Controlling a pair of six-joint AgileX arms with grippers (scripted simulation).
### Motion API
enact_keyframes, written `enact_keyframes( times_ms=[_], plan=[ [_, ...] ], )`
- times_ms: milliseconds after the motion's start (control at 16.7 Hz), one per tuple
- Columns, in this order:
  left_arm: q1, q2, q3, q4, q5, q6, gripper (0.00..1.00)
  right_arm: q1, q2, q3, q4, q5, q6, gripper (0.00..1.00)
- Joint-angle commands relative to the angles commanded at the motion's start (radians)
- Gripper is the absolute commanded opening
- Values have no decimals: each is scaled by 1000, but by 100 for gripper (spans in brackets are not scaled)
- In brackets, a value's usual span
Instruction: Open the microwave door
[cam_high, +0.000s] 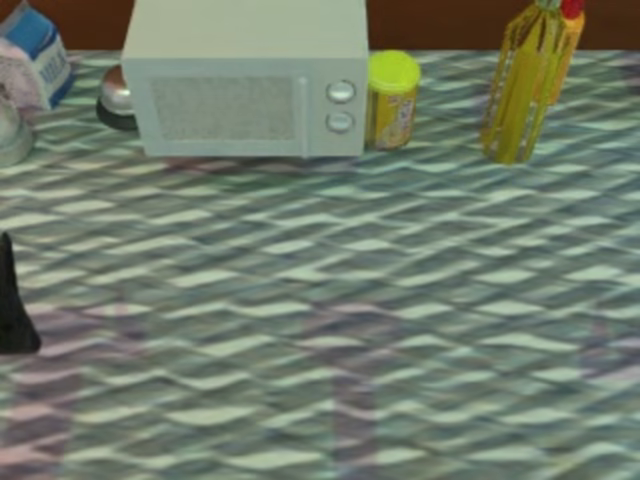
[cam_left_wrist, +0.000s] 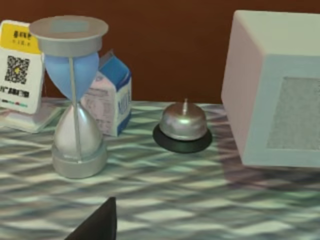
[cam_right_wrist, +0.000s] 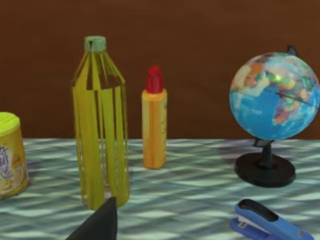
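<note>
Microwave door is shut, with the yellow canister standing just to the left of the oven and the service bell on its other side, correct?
Not quite. The top view shows the yellow canister at the right of the microwave, beside the knobs; the service bell is at its left. The microwave door is shut.

Even, diffuse light is falling from above on the table (cam_high: 330, 330); the backdrop is staying dark brown. The microwave (cam_high: 250, 60) is casting a soft shadow forward along its base, and the bell (cam_left_wrist: 183, 125) is showing a small highlight on its dome. The globe (cam_right_wrist: 274, 95) is carrying a faint glare spot. The tablecloth pattern is rendering soft and smeared throughout.
</note>
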Motion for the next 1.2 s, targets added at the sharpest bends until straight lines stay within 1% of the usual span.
enact_keyframes(
  times_ms=[240,840,1020,1200],
  plan=[
    [-97,344,338,-184,-48,-86,100,0,0,0,0,0,0,100],
    [-376,1396,1442,-675,-179,-353,100,0,0,0,0,0,0,100],
    [-445,1654,1699,-804,-213,-416,100,0,0,0,0,0,0,100],
    [-496,1842,1878,-910,-239,-461,100,0,0,0,0,0,0,100]
  ],
)
